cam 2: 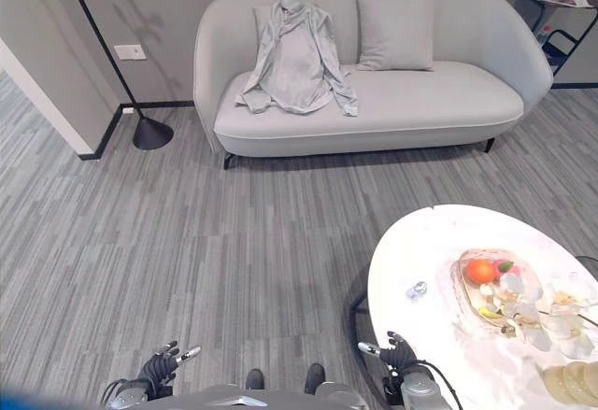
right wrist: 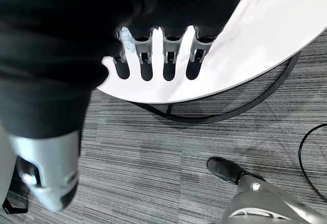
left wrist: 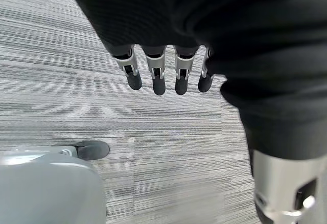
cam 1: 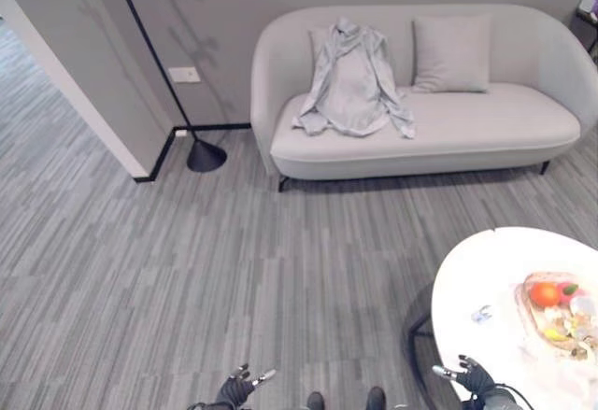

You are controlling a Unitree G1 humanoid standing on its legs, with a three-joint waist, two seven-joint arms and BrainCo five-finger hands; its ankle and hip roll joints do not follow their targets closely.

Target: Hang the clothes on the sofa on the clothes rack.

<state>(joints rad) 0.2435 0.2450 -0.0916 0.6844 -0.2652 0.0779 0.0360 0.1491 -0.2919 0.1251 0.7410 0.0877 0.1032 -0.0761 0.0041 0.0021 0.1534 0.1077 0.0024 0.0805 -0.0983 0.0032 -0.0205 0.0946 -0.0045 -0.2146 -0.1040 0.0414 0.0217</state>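
Here's the room from up high: a pale grey sofa sits against the far wall, and the light grey shirt is draped over its left end, collar up against the backrest, body and sleeves spilling down onto the seat cushion. One sleeve trails out to the right across the seat, toward a square grey cushion that leans upright against the backrest just beside the shirt.

To the left of the sofa, a black floor stand rests its round base on the striped grey carpet near the wall corner, its thin pole slanting up and away to the upper left. A white wall socket sits on the wall behind that pole.

Down low on the robot's right, a round white worktop carries a shallow tray of fruit, an orange one clearest among them, with a small clear wrapped item lying apart from it nearer the middle.

Now the hands. The left hand hangs over bare carpet, fingers straight and relaxed, holding nothing. The right hand hangs just at the worktop's near rim, fingers likewise extended and empty. Both hands are low at the near edge, well apart from the sofa and the shirt.
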